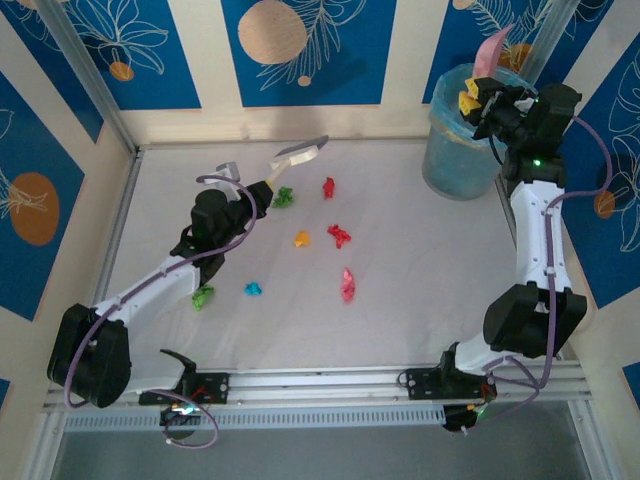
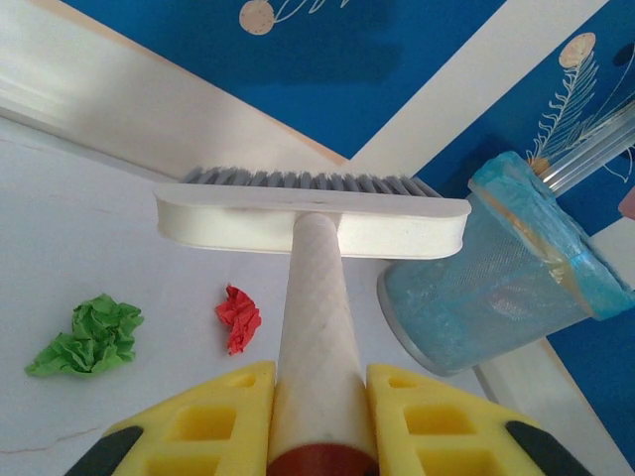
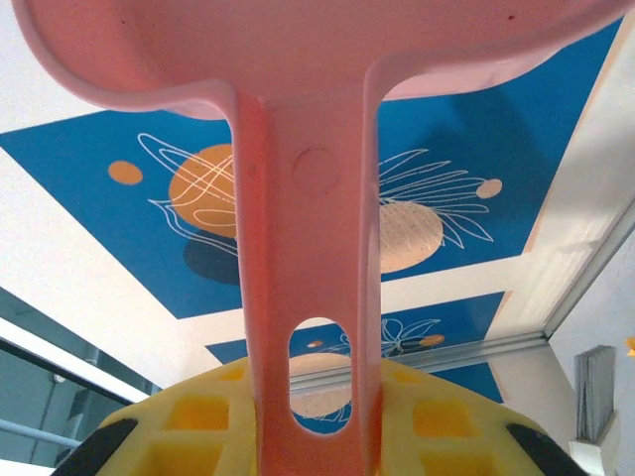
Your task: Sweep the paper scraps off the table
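Several paper scraps lie across the middle of the white table (image 1: 420, 270): a green wad (image 1: 284, 197), red ones (image 1: 328, 187) (image 1: 339, 236), an orange one (image 1: 302, 239), a pink-red one (image 1: 348, 285), a cyan one (image 1: 253, 289) and another green one (image 1: 203, 296). My left gripper (image 1: 256, 196) (image 2: 319, 397) is shut on the cream brush's handle (image 2: 317, 317). The brush head (image 1: 300, 153) (image 2: 313, 213) hangs raised beyond the green wad (image 2: 89, 337) and a red wad (image 2: 238, 317). My right gripper (image 1: 472, 100) (image 3: 317, 416) is shut on the pink dustpan's handle (image 3: 308, 288). It holds the pan (image 1: 492, 48) tipped up over the bin.
A blue-lined mesh bin (image 1: 462, 145) (image 2: 496, 288) stands at the table's back right corner. Patterned wall panels close the back and sides. An aluminium rail (image 1: 330, 385) runs along the near edge by the arm bases.
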